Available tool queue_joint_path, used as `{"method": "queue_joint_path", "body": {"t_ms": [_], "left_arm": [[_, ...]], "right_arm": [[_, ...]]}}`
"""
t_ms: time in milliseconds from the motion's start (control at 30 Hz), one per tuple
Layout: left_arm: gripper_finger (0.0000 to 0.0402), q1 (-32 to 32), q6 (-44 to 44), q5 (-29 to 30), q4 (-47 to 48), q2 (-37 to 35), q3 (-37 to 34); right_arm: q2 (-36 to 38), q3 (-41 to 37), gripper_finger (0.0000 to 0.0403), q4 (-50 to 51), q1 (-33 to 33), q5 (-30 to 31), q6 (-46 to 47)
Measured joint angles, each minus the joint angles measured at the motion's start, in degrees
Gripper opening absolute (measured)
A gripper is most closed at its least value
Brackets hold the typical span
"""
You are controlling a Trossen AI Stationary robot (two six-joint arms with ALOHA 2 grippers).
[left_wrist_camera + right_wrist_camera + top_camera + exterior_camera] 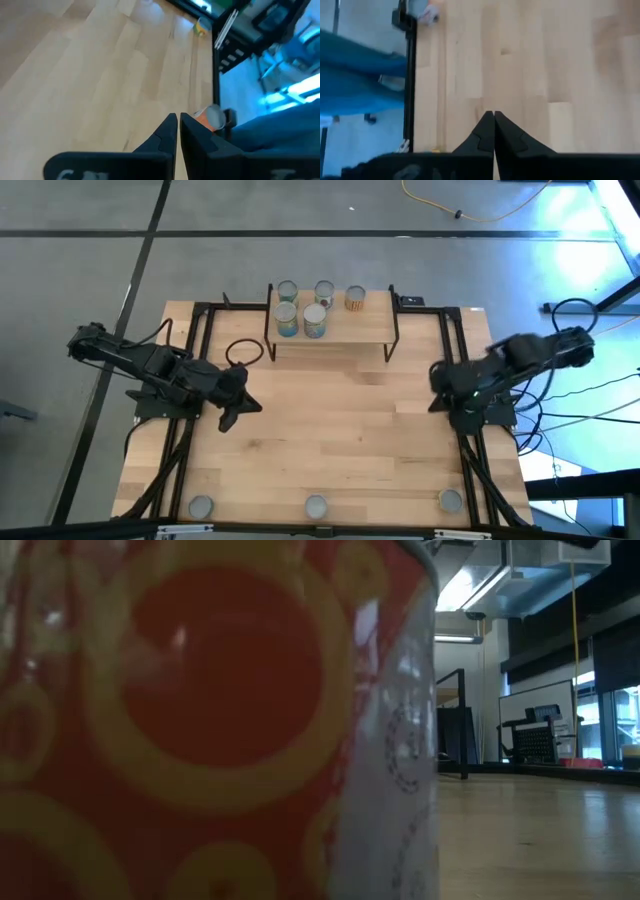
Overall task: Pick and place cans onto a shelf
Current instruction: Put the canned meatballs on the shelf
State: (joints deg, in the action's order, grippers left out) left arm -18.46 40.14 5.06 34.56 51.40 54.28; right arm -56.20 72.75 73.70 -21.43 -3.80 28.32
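The shelf (345,330) stands at the table's far middle with several cans (315,321) upright on its board. Three more cans (315,506) stand on their bases along the near edge. One of them, orange-red with yellow rings (200,720), fills the low view. My left gripper (240,405) (177,118) hovers over the table's left half, its fingertips a narrow slit apart with nothing between them. An orange can (211,118) shows beyond it. My right gripper (445,395) (494,114) hangs over the right side, shut and empty, above bare wood.
Black frame rails (185,440) run along both sides of the tabletop (340,440), and a black cable loop (245,352) lies left of the shelf. The wide middle of the table is bare wood.
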Motion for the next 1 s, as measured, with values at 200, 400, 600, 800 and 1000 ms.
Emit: {"method": "queue_joint_path", "body": {"t_ms": [200,400,600,800,1000], "left_arm": [[0.0018,0.00,6.40,0.05,-1.56,2.21,-0.03],[0.0050,0.95,14.93,-5.66,-2.24,4.52,-0.01],[0.0075,-0.15,16.44,-9.14,-8.09,10.33,0.08],[0.0076,-3.93,5.92,-9.16,-19.03,20.40,0.02],[0.0074,-7.42,-0.18,-7.45,-26.08,29.87,0.02]], "right_arm": [[0.00,-9.21,0.0000,-10.34,-3.80,-0.72,0.16],[0.10,-9.41,0.0000,-13.52,-4.02,-0.49,1.42],[0.19,-5.78,0.0000,-13.51,-4.02,4.89,1.16],[0.95,-4.17,0.0000,-13.19,-4.00,7.25,1.06],[1.42,-4.17,0.0000,-12.53,-4.00,7.42,-1.59]]}}
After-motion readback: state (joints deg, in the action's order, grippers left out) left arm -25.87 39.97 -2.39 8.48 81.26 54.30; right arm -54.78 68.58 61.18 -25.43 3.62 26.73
